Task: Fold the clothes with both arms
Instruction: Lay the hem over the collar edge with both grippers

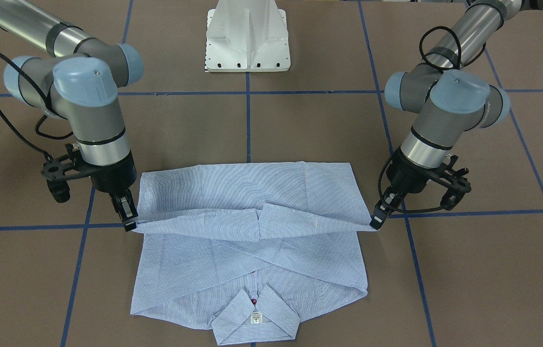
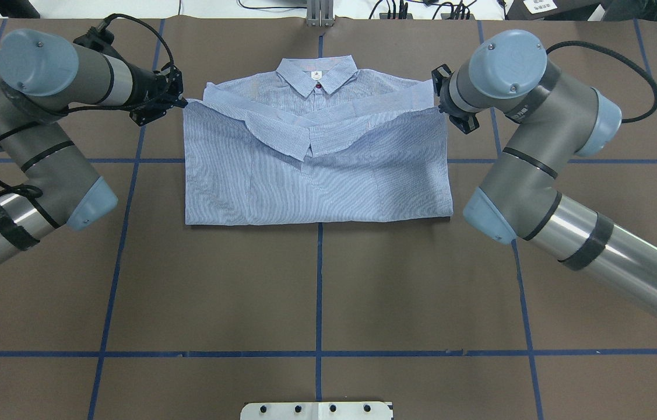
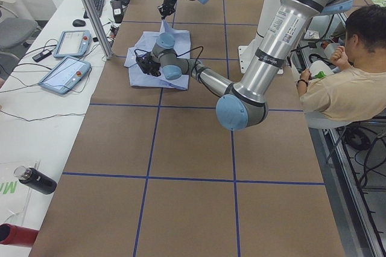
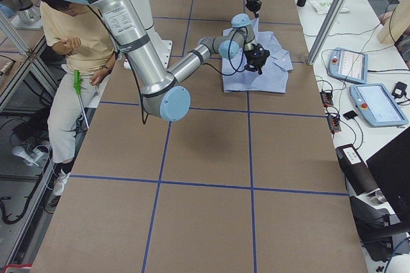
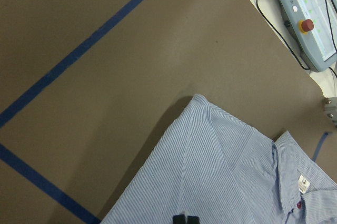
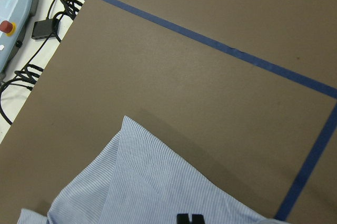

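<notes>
Two pairs of black fingers are pinched nearly shut, each on one corner of the soft, light blue striped cloth shirt [image 1: 252,241]. The left gripper [image 1: 378,220] holds one end of the folded edge and the right gripper [image 1: 129,220] holds the other, and the edge sags in the middle between the fingers. Under the fingers the rest of the shirt lies flat on the brown table [image 1: 300,125], with its bottom half folded up. Just past the fingers, away from the robot, sits the pointed collar [image 1: 232,315] with a small white label [image 1: 256,317].

The shirt looks light, thin and floppy. It would likely sag and wrinkle if only one side moved, so the two corners seem the best spots to hold. The wrist pictures cut off all but the very fingertips [image 5: 184,219], so how much cloth is in each pinch is hard to tell. No chest pocket can be seen.
</notes>
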Robot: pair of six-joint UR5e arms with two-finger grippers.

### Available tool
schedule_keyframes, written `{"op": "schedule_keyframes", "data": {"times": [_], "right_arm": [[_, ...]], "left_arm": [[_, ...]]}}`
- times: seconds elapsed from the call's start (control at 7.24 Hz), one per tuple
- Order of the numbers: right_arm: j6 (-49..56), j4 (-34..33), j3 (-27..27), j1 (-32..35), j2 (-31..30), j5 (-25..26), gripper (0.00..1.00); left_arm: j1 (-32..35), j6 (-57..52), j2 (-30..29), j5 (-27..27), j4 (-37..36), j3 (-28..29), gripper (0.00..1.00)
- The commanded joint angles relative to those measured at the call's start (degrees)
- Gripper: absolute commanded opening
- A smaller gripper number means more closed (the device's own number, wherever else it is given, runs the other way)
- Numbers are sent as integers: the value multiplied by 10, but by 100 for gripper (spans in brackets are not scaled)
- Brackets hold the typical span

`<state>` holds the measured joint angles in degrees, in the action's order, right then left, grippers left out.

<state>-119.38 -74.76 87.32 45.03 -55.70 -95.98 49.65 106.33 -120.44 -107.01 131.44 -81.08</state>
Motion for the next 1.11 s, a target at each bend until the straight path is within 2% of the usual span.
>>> {"op": "schedule_keyframes", "data": {"times": [0.0,0.28,0.55,0.97], "right_arm": [[3,40,-104,7,42,2,0],[12,93,-163,23,57,1,0],[21,97,-175,27,59,1,0],[21,98,-194,26,71,1,0]], "left_arm": [[3,4,-47,42,19,76,0],[9,4,-58,48,39,108,0],[9,4,-64,60,39,121,0],[9,3,-97,67,52,174,0]]}}
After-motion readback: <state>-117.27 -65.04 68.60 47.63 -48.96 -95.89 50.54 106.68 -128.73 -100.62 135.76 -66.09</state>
